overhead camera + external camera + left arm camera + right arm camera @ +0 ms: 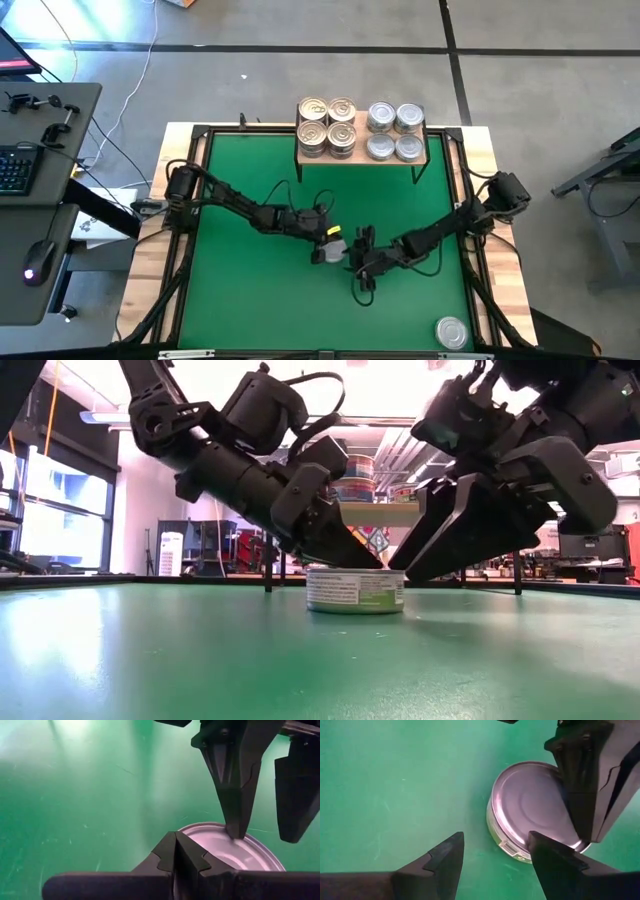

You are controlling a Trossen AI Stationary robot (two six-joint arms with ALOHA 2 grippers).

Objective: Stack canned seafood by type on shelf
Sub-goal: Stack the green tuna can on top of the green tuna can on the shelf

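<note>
A silver-lidded can (pixel 355 590) is shown on the green mat (pixel 260 290) at mid-table, with both end effectors lowered over it. The left end effector (pixel 175 851) is clenched with nothing in it, its tips on the lid; the right end effector (pixel 495 851) is released, one finger (pixel 547 855) at the can's rim. On the shelf (pixel 432 150), stacked cans (pixel 360 130) are seen.

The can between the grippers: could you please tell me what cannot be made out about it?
Low view: text on the can is too small to read.
High view: the left gripper and right gripper partly hide it.
Right wrist view: the left gripper covers part of its lid.
</note>
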